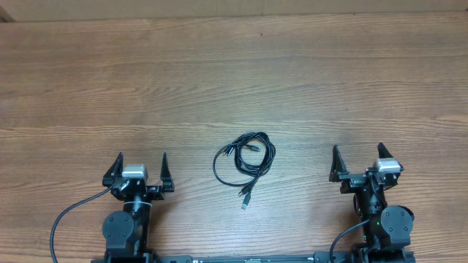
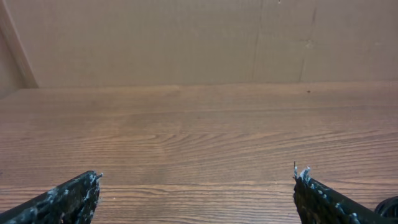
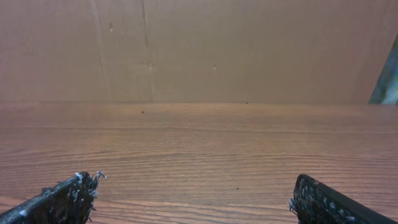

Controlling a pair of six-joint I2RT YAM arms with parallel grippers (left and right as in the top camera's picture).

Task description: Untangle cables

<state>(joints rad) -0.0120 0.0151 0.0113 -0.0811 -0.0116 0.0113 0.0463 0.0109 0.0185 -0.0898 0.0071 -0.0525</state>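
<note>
Left gripper (image 1: 142, 158): left of the cables and well apart from them, jaws spread to their widest, holding nothing.

Cables (image 1: 246, 155): a loose black coil lying flat on the bench (image 1: 234, 66). Several plug ends gather at the coil's upper left. One free tail (image 1: 246, 196) leaves the coil's near side and points towards the robot. With that tail, the long axis probably runs near to far, slightly slanted.

Right gripper (image 1: 358, 152): right of the cables, equally distant, jaws likewise fully apart and empty.

Step in hand, as judged: the first approach. It is best done by pinning the coil with one arm while the other draws the free tail out slowly along its own line, so the loops do not tighten.
</note>
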